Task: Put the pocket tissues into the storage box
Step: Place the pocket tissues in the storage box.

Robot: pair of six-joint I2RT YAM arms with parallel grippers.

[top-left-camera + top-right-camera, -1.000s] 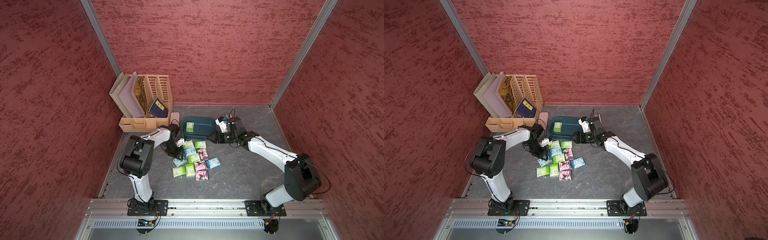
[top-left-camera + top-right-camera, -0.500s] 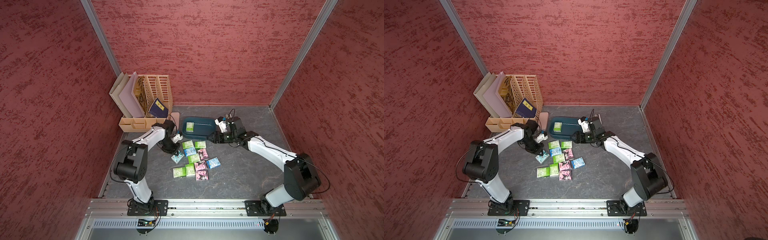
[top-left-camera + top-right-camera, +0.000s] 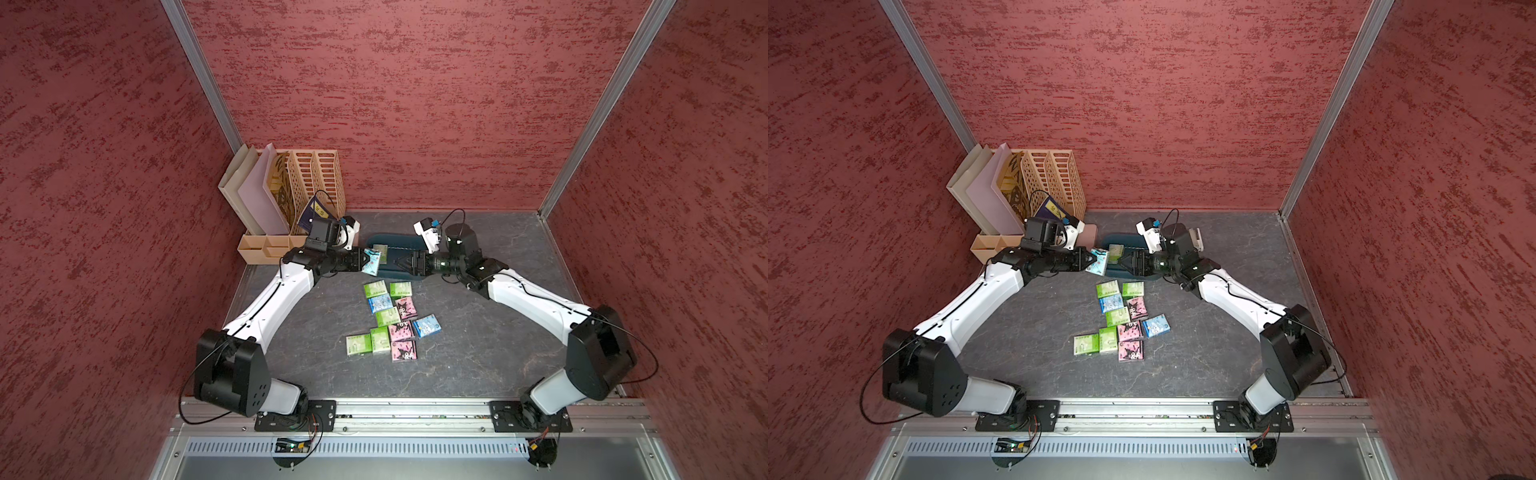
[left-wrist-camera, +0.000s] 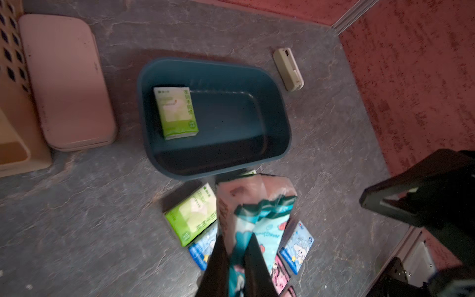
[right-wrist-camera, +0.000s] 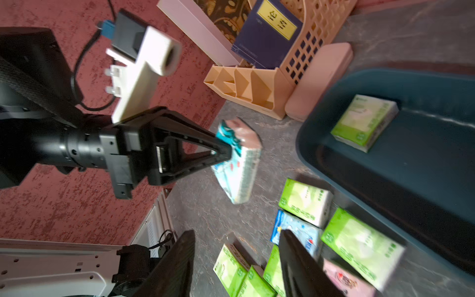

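Note:
My left gripper is shut on a light blue pocket tissue packet, held off the floor at the storage box's left edge. In the left wrist view the packet sticks out past the fingers. The dark teal storage box holds one green packet. Several green, blue and pink pocket tissues lie on the floor in front of the box. My right gripper is open and empty over the box's right part, facing the left gripper and its packet.
A beige slotted file organiser with folders and a low beige tray fill the back left corner. A slim pink case lies left of the box. A small beige stapler-like object lies right of the box. Red walls enclose three sides.
My left gripper shut on a blue packet at the pile's left edge, then lifted it up and toward the box. The right arm has moved up and to the left; its jaws narrowed slightly.

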